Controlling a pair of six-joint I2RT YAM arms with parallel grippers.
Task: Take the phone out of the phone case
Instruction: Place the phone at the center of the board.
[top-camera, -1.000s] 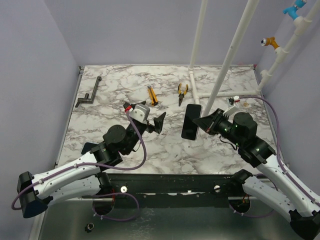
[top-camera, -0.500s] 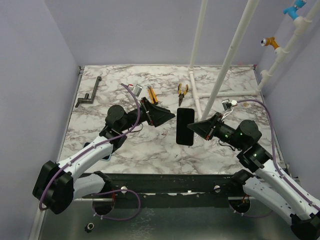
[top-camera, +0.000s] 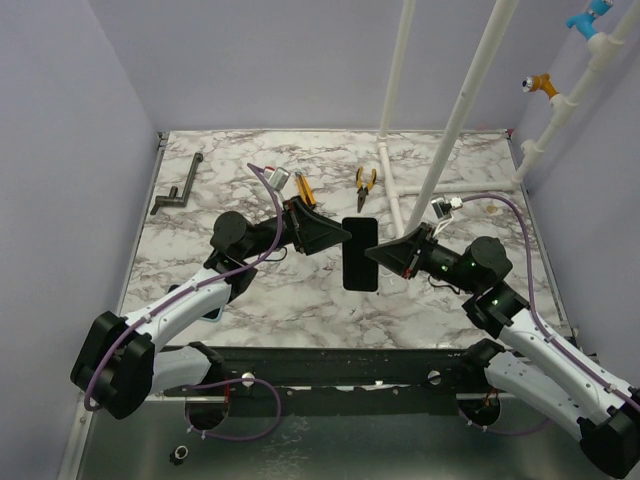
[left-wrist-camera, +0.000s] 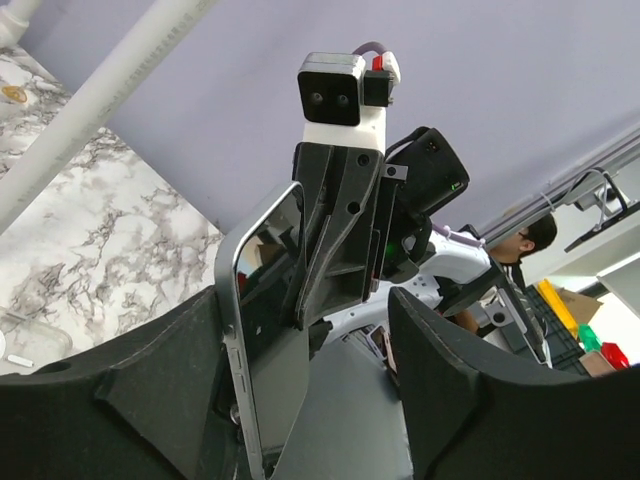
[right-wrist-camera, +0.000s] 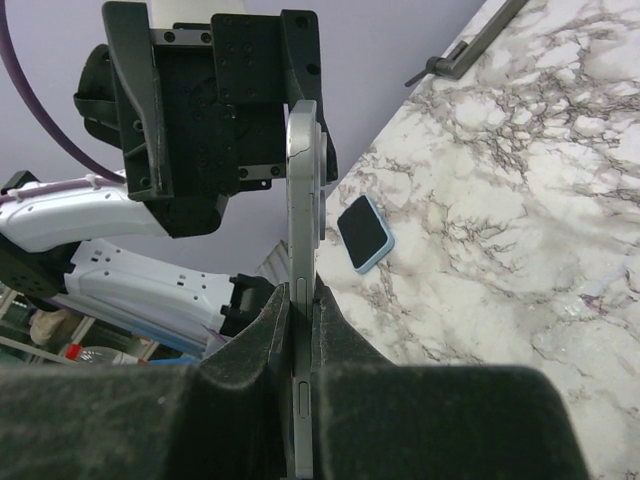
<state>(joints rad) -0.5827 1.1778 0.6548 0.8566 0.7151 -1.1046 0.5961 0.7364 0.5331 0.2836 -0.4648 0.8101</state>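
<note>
Right hand (top-camera: 387, 254) is up off the surface (top-camera: 230, 170), and it has the phone (top-camera: 360, 255). The two fingers (right-wrist-camera: 250, 380) are pressed in on either face of it, pinching it hard midway along one long side. From the wrist view the phone stands edge-on straight out of that grip, silver rim showing, dark glass to one side.

Across from it comes the left hand (top-camera: 335, 237), pointed straight at the right hand. It's spread wide, both black fingers (left-wrist-camera: 130, 400) well apart and nothing clamped between them. The phone's free long side sits in that gap, closer to one finger than the other. Whether that finger touches the rim, I can't tell from here.

Down on the marble, beyond the phone from the right hand and under the left arm, a blue-rimmed case (right-wrist-camera: 362, 232) lies flat, dark side up, apart from both hands.

Out past the hands, a pair of yellow-handled pliers (top-camera: 366, 186) lies beyond the right hand's fingertips. A yellow-and-black tool (top-camera: 305, 190) lies just beyond the left hand. A black crank-shaped bar (top-camera: 178, 190) sits well off to the left hand's outer side. White pipes (top-camera: 460, 110) rise behind the right hand.
</note>
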